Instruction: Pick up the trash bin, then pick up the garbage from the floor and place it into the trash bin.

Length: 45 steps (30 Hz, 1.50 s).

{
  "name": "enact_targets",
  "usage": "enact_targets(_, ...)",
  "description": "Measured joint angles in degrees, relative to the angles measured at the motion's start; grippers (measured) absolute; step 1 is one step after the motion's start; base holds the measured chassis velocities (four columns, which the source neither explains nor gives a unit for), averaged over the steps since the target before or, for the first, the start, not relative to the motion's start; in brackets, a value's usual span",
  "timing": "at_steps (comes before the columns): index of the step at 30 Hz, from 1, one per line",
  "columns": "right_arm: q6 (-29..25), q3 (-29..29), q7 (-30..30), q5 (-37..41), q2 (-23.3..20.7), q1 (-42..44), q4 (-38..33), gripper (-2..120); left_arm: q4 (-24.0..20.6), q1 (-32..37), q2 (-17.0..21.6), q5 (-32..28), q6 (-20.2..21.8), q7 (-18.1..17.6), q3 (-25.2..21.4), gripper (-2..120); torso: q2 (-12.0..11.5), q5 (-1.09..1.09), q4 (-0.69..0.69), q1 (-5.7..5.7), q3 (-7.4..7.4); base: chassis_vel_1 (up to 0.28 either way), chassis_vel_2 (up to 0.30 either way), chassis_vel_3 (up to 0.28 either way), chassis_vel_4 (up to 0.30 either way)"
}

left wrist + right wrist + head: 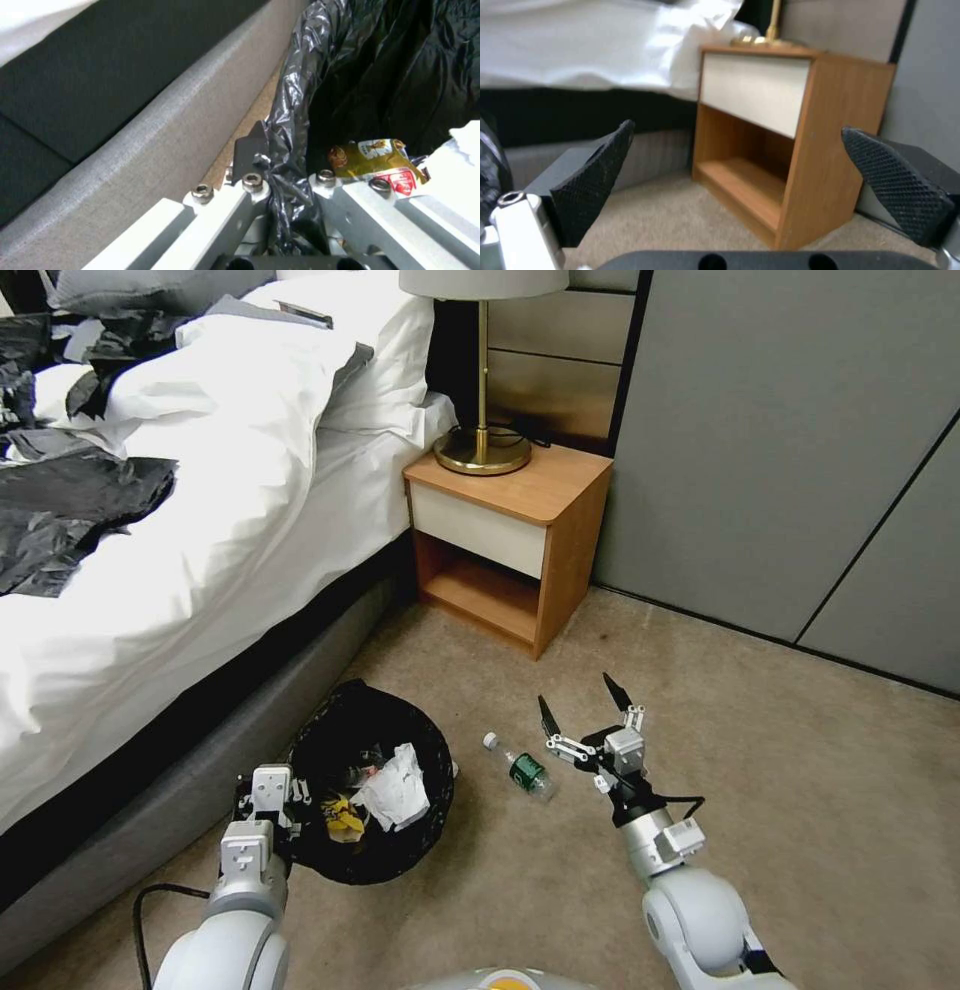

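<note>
Gripping the black bag-lined rim of the trash bin, the left gripper pinches the crinkled plastic between its fingers, low beside the grey bed base. That bin sits on the carpet, close against the bed, and it's already carrying crumpled white paper and a yellow wrapper; from the left wrist that wrapper lies just inside the rim. Over on the other side, the right gripper hovers with its black fingertips spread wide, holding nothing. Just beside it on the carpet lies a small clear bottle with a green label and white cap, on its side, between bin and gripper. Beyond stands the wooden nightstand, a brass lamp on top.
</note>
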<state>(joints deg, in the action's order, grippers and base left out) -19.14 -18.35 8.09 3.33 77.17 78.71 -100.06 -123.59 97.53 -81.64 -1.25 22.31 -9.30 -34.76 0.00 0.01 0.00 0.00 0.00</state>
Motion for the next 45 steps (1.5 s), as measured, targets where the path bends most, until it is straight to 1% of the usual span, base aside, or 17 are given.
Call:
enact_targets(5, 6.03, 4.75, -0.77, -0.07, -1.24, -5.62, 5.75, 100, 0.25, 0.18, -0.32, 0.24, 0.0, -0.06, -0.15, 0, 0.0, -0.02, 0.0, 0.0, 0.0, 0.0, 0.0, 0.0, 0.0)
enact_targets(6, 6.03, 4.75, -0.77, -0.07, -1.24, -5.62, 5.75, 100, 0.25, 0.18, -0.32, 0.24, 0.0, -0.06, -0.15, 0, 0.0, -0.02, 0.0, 0.0, 0.0, 0.0, 0.0, 0.0, 0.0)
enact_targets(9, 9.45, 7.59, 0.95, -0.53, -1.28, -10.27, 11.91, 100, 0.59, 0.16, -0.62, 0.49, 0.08, -0.11, -0.21, 0, 0.0, 0.0, 0.01, 0.0, 0.0, 0.0, 0.0, 0.0, 0.0)
enact_targets(10, 9.45, 7.59, 0.95, -0.53, -1.28, -10.27, 11.91, 100, 0.59, 0.16, -0.62, 0.49, 0.08, -0.11, -0.21, 0, 0.0, 0.0, 0.01, 0.0, 0.0, 0.0, 0.0, 0.0, 0.0)
enact_targets(13, 10.33, 9.61, 2.56, -1.69, -0.52, -14.53, 19.02, 100, 1.01, -0.02, -0.74, 0.64, 0.32, -0.18, -0.43, 0, 0.0, 0.01, 0.0, 0.0, 0.01, 0.0, 0.0, 0.0, 0.0)
enact_targets(14, 10.33, 9.61, 2.56, -1.69, -0.52, -14.53, 19.02, 100, 1.01, -0.02, -0.74, 0.64, 0.32, -0.18, -0.43, 0, 0.0, 0.01, 0.0, 0.0, 0.01, 0.0, 0.0, 0.0, 0.0)
enact_targets(17, 10.05, 10.52, 4.64, -2.86, 0.59, -17.87, 26.06, 100, 1.5, -0.29, -0.85, 0.68, 0.64, -0.29, -0.61, 0, 0.0, 0.02, 0.0, 0.0, 0.0, 0.0, 0.0, 0.0, 0.0)
enact_targets(19, 9.77, 10.55, 5.23, -3.33, 0.9, -18.58, 27.82, 100, 1.64, -0.34, -0.89, 0.71, 0.67, -0.32, -0.64, 0, 0.0, 0.02, 0.01, 0.0, 0.0, 0.0, 0.0, 0.0, 0.0)
enact_targets(21, 9.1, 10.48, 7.15, -5.27, 1.81, -20.48, 32.98, 100, 1.99, -0.44, -1.01, 0.84, 0.68, -0.4, -0.68, 0, 0.0, 0.02, 0.01, 0.0, 0.0, 0.0, 0.0, 0.0, 0.0)
enact_targets(23, 8.81, 10.34, 7.59, -6.08, 2.12, -21.11, 34.86, 100, 2.09, -0.47, -1.03, 0.89, 0.69, -0.46, -0.69, 0, 0.0, 0.03, 0.01, 0.0, 0.0, 0.0, 0.0, 0.0, 0.0)
enact_targets(25, 8.02, 9.24, 8.35, -8.41, 3.24, -22.97, 40.35, 100, 2.27, -0.5, -1.09, 0.95, 0.71, -0.55, -0.73, 0, 0.0, 0.02, 0.01, 0.0, 0.0, 0.0, 0.0, 0.0, 0.0)
enact_targets(26, 8.02, 9.24, 8.35, -8.41, 3.24, -22.97, 40.35, 100, 2.27, -0.5, -1.09, 0.95, 0.71, -0.55, -0.73, 0, 0.0, 0.02, 0.01, 0.0, 0.0, 0.0, 0.0, 0.0, 0.0)
enact_targets(31, 6.76, 5.91, 9.93, -12.14, 4.55, -25.34, 47.83, 100, 2.41, -0.26, -1.07, 1.1, 0.7, -0.56, -0.74, 0, 0.0, 0.01, 0.01, 0.0, 0.0, 0.0, 0.0, 0.0, 0.0)
enact_targets(33, 6.62, 5.56, 10.15, -12.54, 4.65, -25.48, 48.45, 100, 2.42, -0.25, -1.06, 1.11, 0.7, -0.56, -0.73, 0, 0.0, 0.01, 0.01, 0.0, 0.0, 0.0, 0.0, 0.0, 0.0)
enact_targets(36, 5.86, 3.24, 11.41, -15.0, 5.28, -26.3, 52.87, 100, 2.43, -0.09, -1.04, 1.26, 0.69, -0.56, -0.5, 0, 0.0, 0.01, 0.0, 0.0, 0.0, 0.0, 0.0, 0.0, 0.0)
enact_targets(42, 5.31, 1.21, 11.84, -16.43, 5.55, -26.68, 56.05, 100, 2.35, 0.29, -1.05, 1.47, 0.63, -0.54, -0.28, 0, 0.0, 0.01, 0.0, 0.0, 0.0, 0.0, 0.0, 0.0, 0.0)
enact_targets(45, 5.01, 0.43, 12.16, -16.45, 5.62, -26.86, 57.16, 96, 2.22, 0.52, -1.05, 1.49, 0.57, -0.51, -0.21, 0, 0.01, 0.01, 0.01, 0.0, 0.0, 0.0, 0.0, 0.0, 0.0)
